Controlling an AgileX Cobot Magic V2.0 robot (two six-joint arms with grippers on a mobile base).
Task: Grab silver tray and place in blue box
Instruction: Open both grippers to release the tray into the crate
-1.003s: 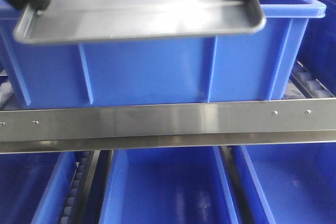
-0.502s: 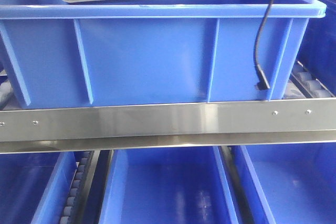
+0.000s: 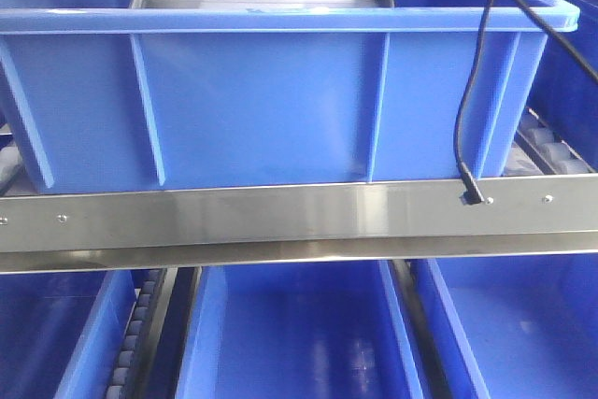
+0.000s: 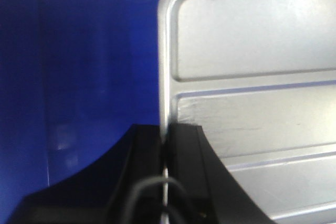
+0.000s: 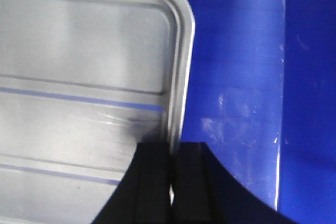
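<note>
Your left claw (image 4: pixel 164 150) was shut tight on the left short edge of the silver tray (image 4: pixel 252 77), with the rim pinched between its two black fingers. Your right claw (image 5: pixel 172 166) was pinching the right short edge the same way. So both arms shared the tray, one at each end, and neither was nearer than the other.

The tray lay flat, with its long side running from one claw to the other. In the front view it sat down inside the blue box (image 3: pixel 262 100), below the top rim, so only a thin strip of it showed. I could not tell if it touched the bottom of the box or hung just above it.

On each side, the blue wall stood well clear of the tray end and the claw. I think the next move, letting go and lifting out, needed little care there, because the outer fingers had ample room to open.

A black cable (image 3: pixel 464 109) hung down over the front of the box, near the right arm. It reached the shiny metal rail (image 3: pixel 299 217) of the shelf. More blue bins (image 3: pixel 290 334) sat on the shelf below.
</note>
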